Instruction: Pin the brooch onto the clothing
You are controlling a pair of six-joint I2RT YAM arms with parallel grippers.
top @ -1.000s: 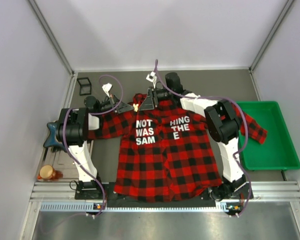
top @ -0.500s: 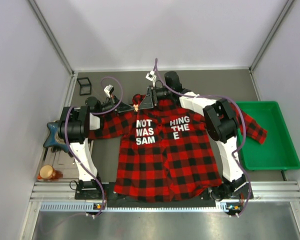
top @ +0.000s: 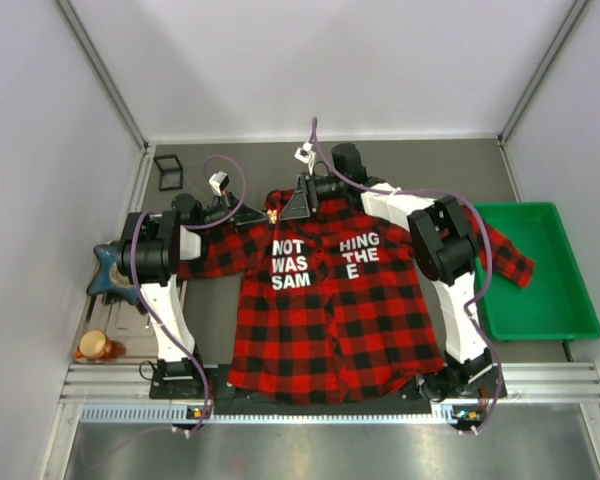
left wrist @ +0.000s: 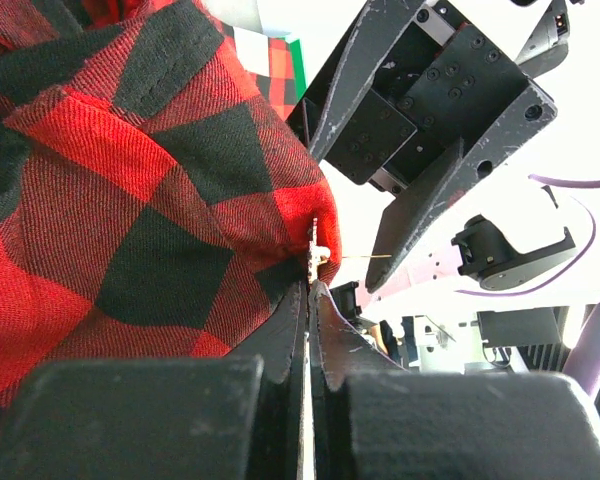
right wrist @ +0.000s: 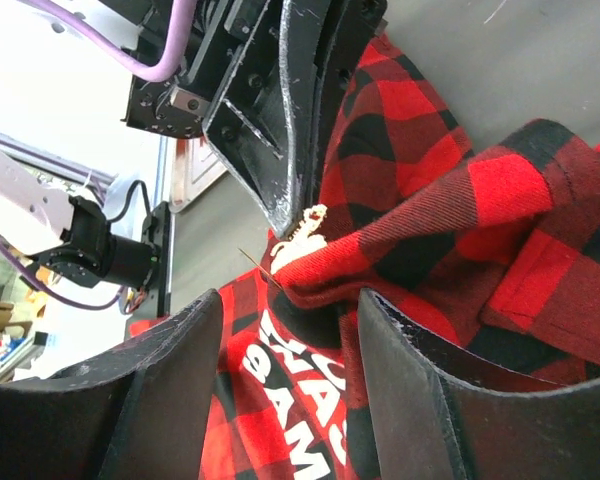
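Observation:
The clothing (top: 320, 310), a red-and-black plaid shirt with white lettering, lies flat on the table with its collar at the far end. The brooch (top: 272, 214) is a tiny pale pin at the collar's left side. My left gripper (top: 263, 214) is shut on the brooch (left wrist: 318, 253), held edge-on against a raised fold of plaid (left wrist: 130, 200). In the right wrist view the brooch (right wrist: 302, 233) rests on the fold's edge with its thin needle poking out below. My right gripper (right wrist: 290, 300) stands open around that collar fold (right wrist: 460, 220), fingers apart from the cloth.
A green tray (top: 535, 270) sits at the right, with one shirt sleeve reaching its edge. By the left arm lie a dark blue object (top: 105, 268) and a round orange-brown object (top: 95, 346). A small black frame (top: 167, 170) stands at the back left.
My right gripper's jaws have spread wider around the collar fold. The left gripper stays shut at the same spot with the brooch.

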